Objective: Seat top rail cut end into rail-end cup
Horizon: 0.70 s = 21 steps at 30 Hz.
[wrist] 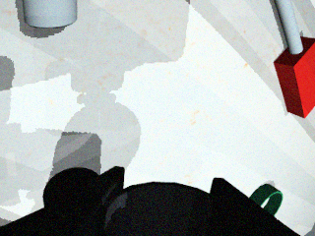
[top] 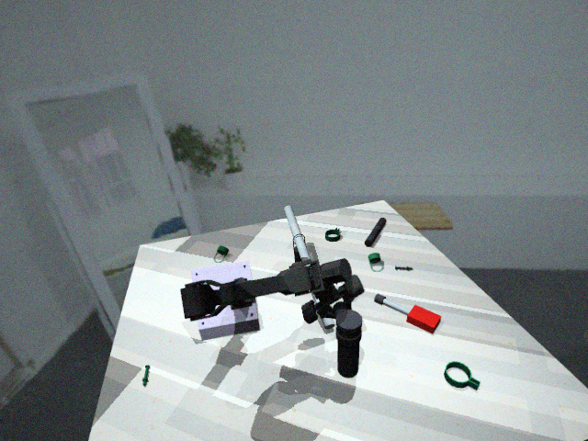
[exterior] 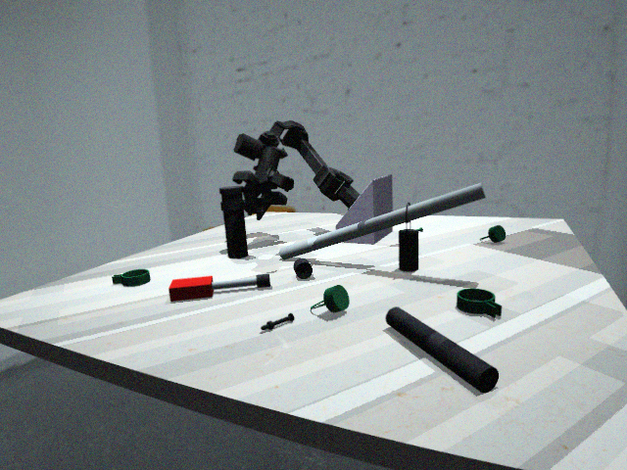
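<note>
The grey top rail [top: 290, 219] [exterior: 435, 202] slants through the loop cap on the short black post [exterior: 408, 248]. Its low cut end [exterior: 287, 251] rests by the table, apart from the big black post [top: 348, 351] [exterior: 235, 232]. My gripper [top: 332, 308] [exterior: 256, 202] is beside the top of the big post, just under its cap. It is shut on a dark round part there, which I take for the rail-end cup [wrist: 164, 223] on the brace band. The band itself is hard to make out against the black post.
A red-handled tool [top: 424, 318] [exterior: 190, 288] [wrist: 298, 75] lies near the post. A black pipe [top: 375, 231] [exterior: 440, 349], green bands [top: 459, 375] [exterior: 475, 301], a green cap [exterior: 336, 298], a small black round piece [exterior: 303, 267] and a bolt [exterior: 277, 321] are scattered about. The arm stands on a lilac base [top: 220, 275].
</note>
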{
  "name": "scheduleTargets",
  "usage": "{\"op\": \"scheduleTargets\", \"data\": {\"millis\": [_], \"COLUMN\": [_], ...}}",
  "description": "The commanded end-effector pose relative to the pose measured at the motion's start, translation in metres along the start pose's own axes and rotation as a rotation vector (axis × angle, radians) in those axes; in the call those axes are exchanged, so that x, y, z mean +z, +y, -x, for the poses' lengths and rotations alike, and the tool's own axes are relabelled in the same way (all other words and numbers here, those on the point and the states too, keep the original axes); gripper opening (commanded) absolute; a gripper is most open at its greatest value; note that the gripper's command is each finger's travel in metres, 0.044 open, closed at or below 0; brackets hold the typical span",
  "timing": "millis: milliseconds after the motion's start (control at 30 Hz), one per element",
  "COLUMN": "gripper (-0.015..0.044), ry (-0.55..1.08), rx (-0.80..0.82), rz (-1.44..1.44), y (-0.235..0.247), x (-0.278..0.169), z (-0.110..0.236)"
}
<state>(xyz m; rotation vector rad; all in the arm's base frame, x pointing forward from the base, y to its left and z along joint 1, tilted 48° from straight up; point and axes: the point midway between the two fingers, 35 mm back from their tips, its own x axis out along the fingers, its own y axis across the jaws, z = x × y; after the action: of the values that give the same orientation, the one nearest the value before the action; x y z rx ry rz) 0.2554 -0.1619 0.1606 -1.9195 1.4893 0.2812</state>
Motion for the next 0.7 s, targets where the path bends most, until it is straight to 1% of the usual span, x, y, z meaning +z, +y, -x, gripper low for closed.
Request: {"op": "scheduleTargets", "data": {"millis": [0, 300, 667], "gripper": [0.0, 0.0, 0.0], "ry": [-0.025, -0.065, -0.068], "rx": [-0.002, -0.002, -0.002], "rz": [0.042, 0.113, 0.118], "y": [0.004, 0.0105, 0.011], "x": [0.0007, 0.0, 0.0], "z": [0.0026, 0.0063, 0.0066]}}
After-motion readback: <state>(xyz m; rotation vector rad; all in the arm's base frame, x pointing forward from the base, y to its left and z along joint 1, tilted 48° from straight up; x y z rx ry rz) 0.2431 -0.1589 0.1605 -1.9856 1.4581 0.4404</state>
